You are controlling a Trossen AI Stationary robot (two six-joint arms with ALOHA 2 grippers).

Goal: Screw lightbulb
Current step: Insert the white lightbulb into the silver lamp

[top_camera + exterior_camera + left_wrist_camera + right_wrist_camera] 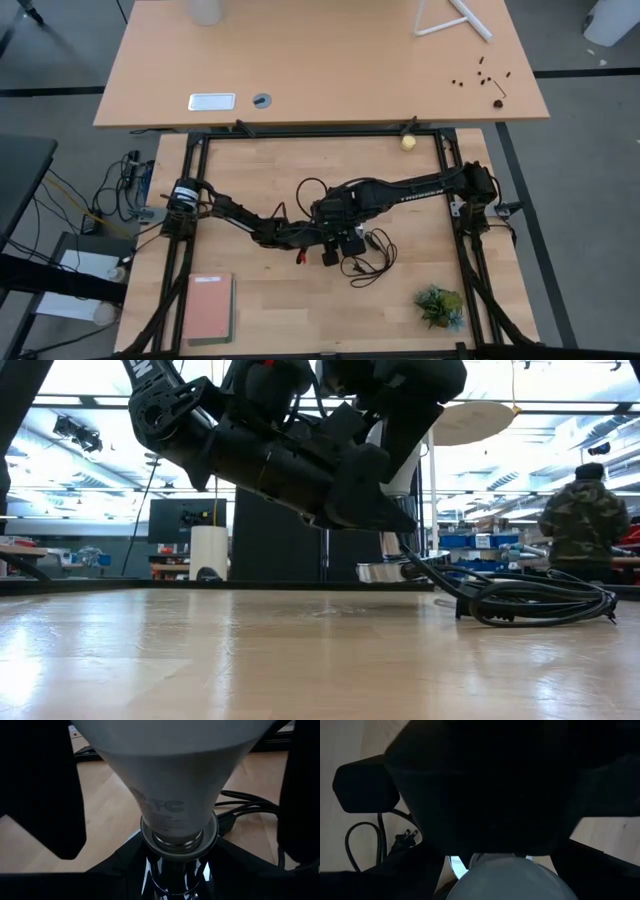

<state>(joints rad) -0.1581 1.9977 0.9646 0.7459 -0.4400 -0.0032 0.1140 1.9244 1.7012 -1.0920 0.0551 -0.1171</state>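
Note:
The white lightbulb [175,770] stands upright with its narrow neck in the socket's silver collar [179,840]. The socket [383,572] is near the table's middle, and its black cord [368,258] runs off toward the right. My left gripper [182,857] reaches in almost level from the table's left, a finger on either side of the socket. My right gripper [340,225] hangs over the bulb, pointing steeply down. Its wrist view shows the bulb's dome [512,882] under dark shapes. My left gripper is shut on the socket's black lower part [115,870], below the collar, one finger [45,795] on each side. It comes in nearly level from the table's left. The place of contact is dark and runs into the picture's edge. The socket stays upright with the bulb on top.
The coiled cord with its plug [540,600] lies right of the socket. A yellowish ball [408,142] sits at the far edge, a reddish book [208,307] near left, a small plant [440,305] near right. A person [588,520] stands beyond the table.

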